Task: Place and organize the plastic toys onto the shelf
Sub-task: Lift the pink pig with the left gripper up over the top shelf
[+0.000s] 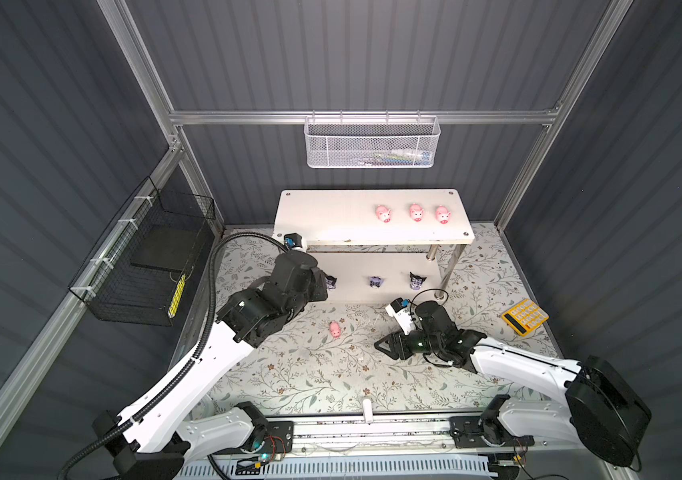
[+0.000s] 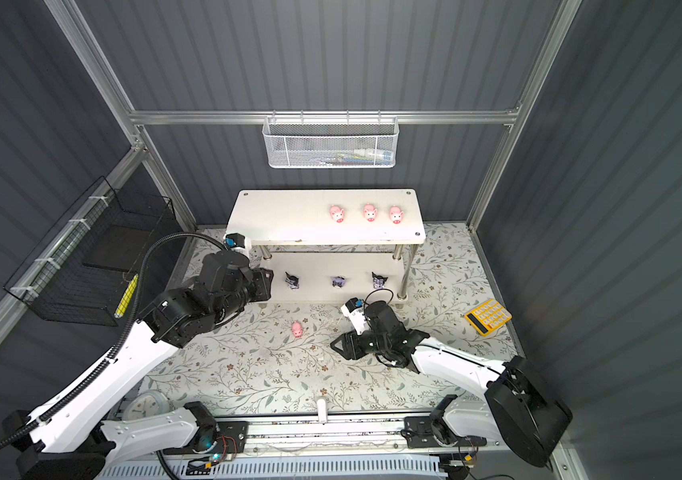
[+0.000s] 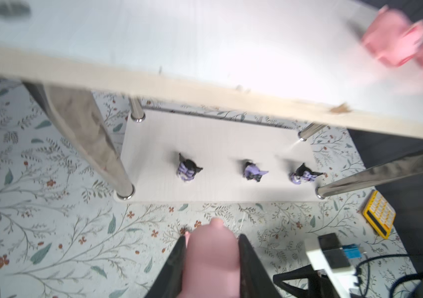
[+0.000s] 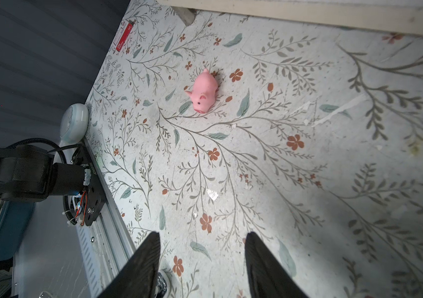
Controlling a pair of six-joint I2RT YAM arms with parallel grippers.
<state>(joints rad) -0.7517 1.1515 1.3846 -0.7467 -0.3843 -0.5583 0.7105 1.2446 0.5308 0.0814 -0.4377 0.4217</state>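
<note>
Left gripper point(image 3: 212, 238) clamped on a pig point(image 3: 211, 263) at the shelf's point(image 1: 331, 226) eight o'clock end. Right gripper point(image 4: 202, 233) open and empty, loose pig point(image 1: 335, 329) lying on the tabletop point(image 1: 310, 374) at its ten o'clock; three pigs point(image 1: 416, 212) sit up top.

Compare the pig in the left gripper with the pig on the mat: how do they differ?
The held pig is clamped in the left gripper, raised off the mat; the loose pig lies free on it. The held pig is up by the shelf; the loose pig lies before the open, empty right gripper. Both are pink and look alike.
</note>
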